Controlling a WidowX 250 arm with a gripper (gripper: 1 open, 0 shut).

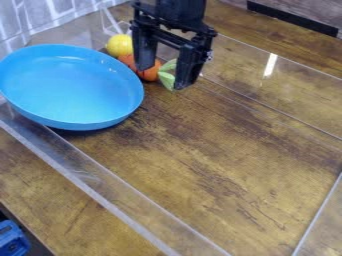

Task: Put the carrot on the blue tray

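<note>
The carrot (151, 70) lies on the wooden table just past the right rim of the blue tray (60, 85); its orange body and light green top show between the gripper's fingers. My black gripper (166, 79) points down over it, open, with one finger on each side of the carrot. I cannot tell whether the fingers touch it. The big oval tray sits at the left with nothing in it.
A yellow lemon (120, 45) rests behind the tray's far rim, just left of the gripper. A clear plastic wall (94, 175) runs along the table's front and left sides. Bare wood stretches to the right and front.
</note>
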